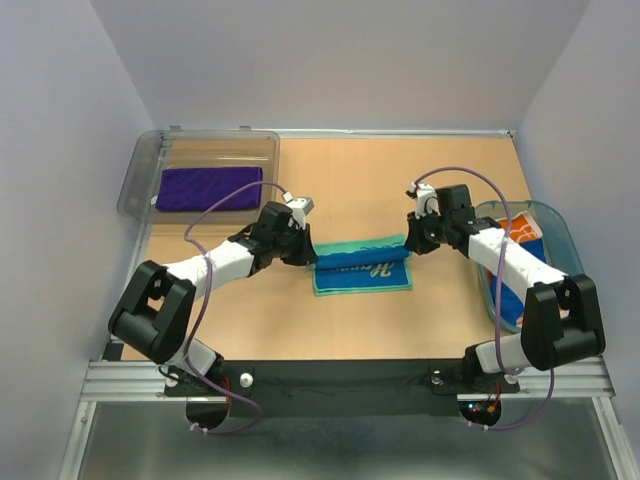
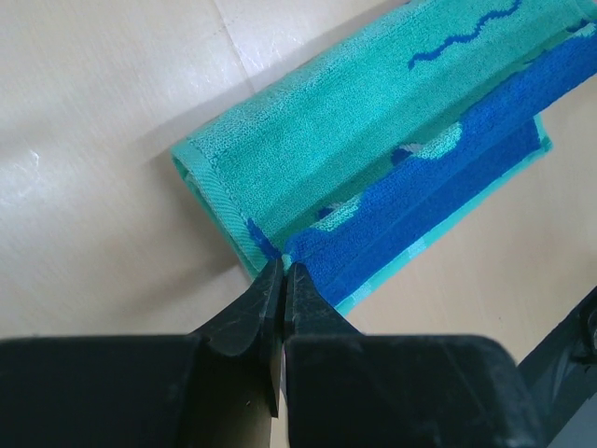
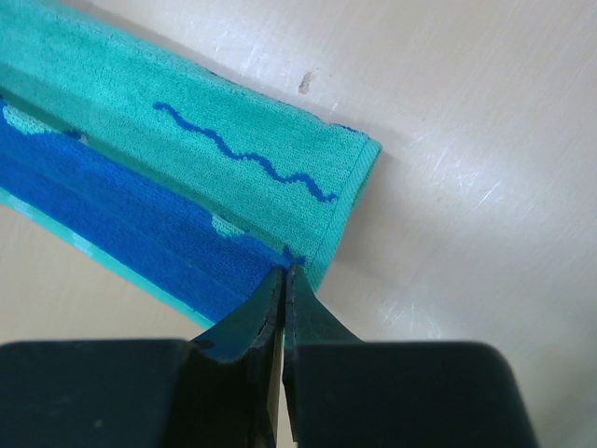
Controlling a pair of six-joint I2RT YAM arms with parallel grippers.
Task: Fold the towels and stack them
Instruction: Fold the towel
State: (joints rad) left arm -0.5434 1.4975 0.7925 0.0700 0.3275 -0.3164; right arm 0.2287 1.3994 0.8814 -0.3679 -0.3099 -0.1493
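The mint green and blue towel (image 1: pixel 362 270) with blue squiggles lies at the middle of the table, its far edge folded over toward the near side. My left gripper (image 1: pixel 308 255) is shut on the left corner of that folded flap, and the left wrist view shows the fingertips (image 2: pixel 283 266) pinched at the towel (image 2: pixel 373 121) edge. On the right corner my right gripper (image 1: pixel 410 245) is shut too, with its tips (image 3: pixel 284 271) meeting at the towel (image 3: pixel 187 159) hem. A folded purple towel (image 1: pixel 208 188) lies in the bin. An orange and blue towel with white prints (image 1: pixel 525 235) shows in the basket.
The clear grey bin (image 1: pixel 150 160) stands at the back left corner. The teal oval basket (image 1: pixel 560 225) sits at the right edge, partly under my right arm. Bare brown table surrounds the towel, and walls close in the left, back and right sides.
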